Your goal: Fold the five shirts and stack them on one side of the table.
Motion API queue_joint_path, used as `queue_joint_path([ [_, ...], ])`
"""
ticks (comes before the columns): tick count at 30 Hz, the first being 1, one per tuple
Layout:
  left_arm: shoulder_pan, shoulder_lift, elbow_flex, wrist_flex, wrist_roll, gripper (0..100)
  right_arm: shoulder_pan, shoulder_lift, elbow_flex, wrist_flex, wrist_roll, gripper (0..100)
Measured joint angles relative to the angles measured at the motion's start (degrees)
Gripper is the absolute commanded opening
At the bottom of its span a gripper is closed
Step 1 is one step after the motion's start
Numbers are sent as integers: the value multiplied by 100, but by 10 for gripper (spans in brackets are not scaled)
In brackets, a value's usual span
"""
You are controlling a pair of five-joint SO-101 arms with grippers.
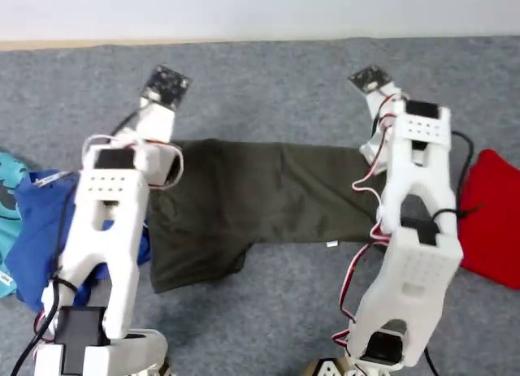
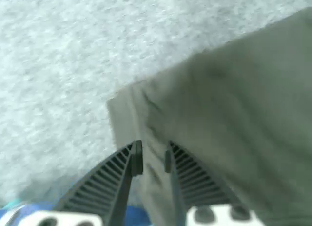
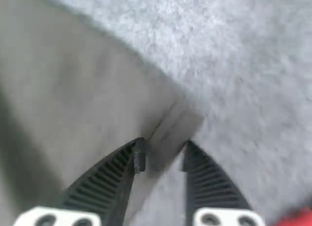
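A dark olive shirt (image 1: 268, 193) lies spread flat across the middle of the grey table (image 1: 268, 84). My left gripper (image 2: 151, 160) is at the shirt's left far corner, closing above the olive shirt (image 2: 234, 104); the cloth creases run beneath its fingers. At the shirt's right far corner, my right gripper (image 3: 163, 157) is closing, low over the table, with the hem corner of the olive shirt (image 3: 73, 89) between its fingers. In the high view each arm covers its own end of the shirt.
A blue shirt (image 1: 36, 222) lies crumpled at the left under the left arm, with a teal shirt (image 1: 10, 181) beyond it at the table's left edge. A red shirt (image 1: 491, 213) lies at the right edge. Bare table (image 2: 73, 55) stretches behind the olive shirt.
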Motion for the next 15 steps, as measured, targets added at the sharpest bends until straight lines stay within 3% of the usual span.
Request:
queue_joint_path([
  [10,-176,1829,-431,-316,26,6,-9,448,0,-1160,-9,49],
  [15,-220,2101,-791,-299,26,6,18,466,0,-1336,-18,50],
])
